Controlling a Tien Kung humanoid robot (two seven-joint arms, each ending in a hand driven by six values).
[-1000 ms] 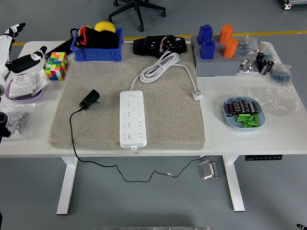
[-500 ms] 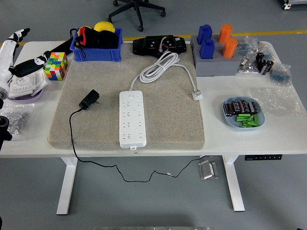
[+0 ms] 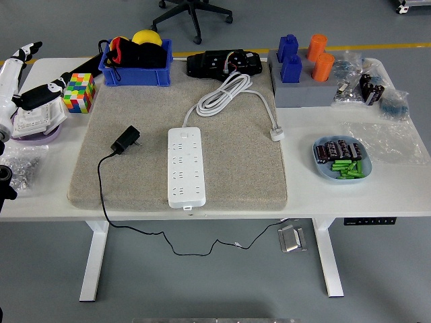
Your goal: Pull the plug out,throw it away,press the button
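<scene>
At the surface's left edge, the robot's left hand (image 3: 27,81) has barely moved over 1 second, its white-and-black fingers (image 3: 50,89) now spread beside the coloured cube (image 3: 79,93).

The white rectangular table (image 3: 202,210) carried a beige felt mat (image 3: 236,168), a blue plastic bin (image 3: 138,73), a multicoloured puzzle cube (image 3: 79,93) and a pale blue dish (image 3: 323,168).

Left hand (image 3: 20,81) cut by left edge; chair (image 3: 192,15) cropped at top.
</scene>
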